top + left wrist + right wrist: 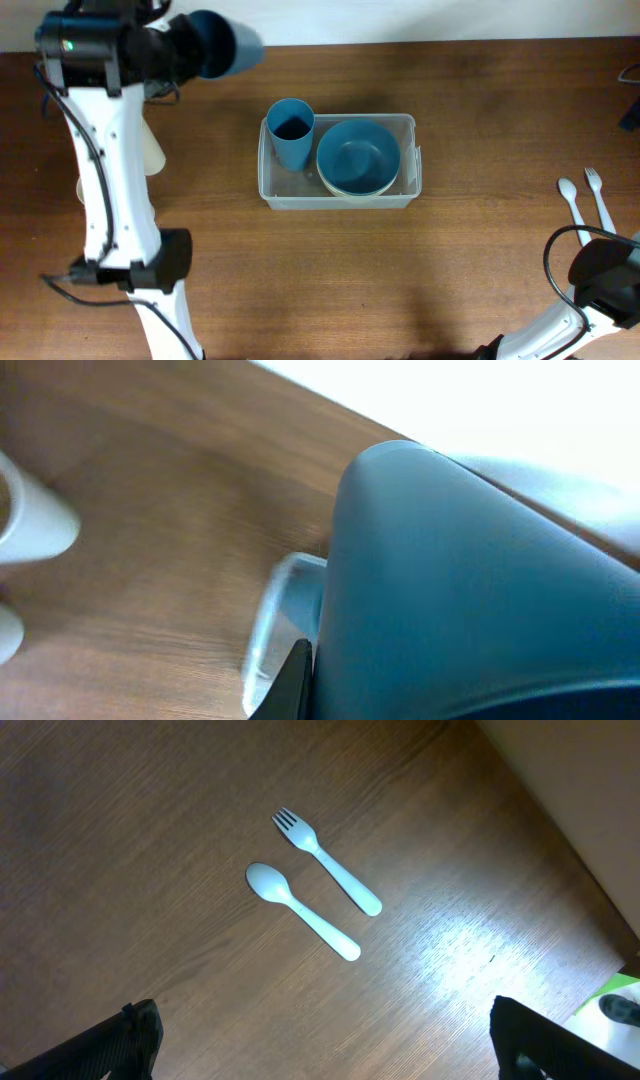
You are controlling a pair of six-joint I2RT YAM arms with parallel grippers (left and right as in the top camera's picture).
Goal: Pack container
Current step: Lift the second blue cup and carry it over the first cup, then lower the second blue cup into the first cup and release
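- Left arm runs up the left side of the worktop. A cream vessel lies just beside it, partly hidden in the overhead view. The left wrist view shows its rounded end at the frame's left edge.
- Left fingers are narrow and pinched on a raised blue cup, held near the worktop's far left edge. From above the cup is seen clear of the container. In the wrist view it fills most of the frame and hides the grip point.
- The container sits at mid-worktop, with bare wood on all four sides. Only one blurred corner shows in the left wrist view.
- Inside it, a packed blue cup stands upright at the left end. A blue bowl is nested in a cream bowl and takes up the rest.
- A white spoon and a white fork lie side by side, apart, near the right edge. The right wrist view shows them sharply.
- Right fingers stand wide and hold nothing, above bare wood. The overhead view shows only the right arm.
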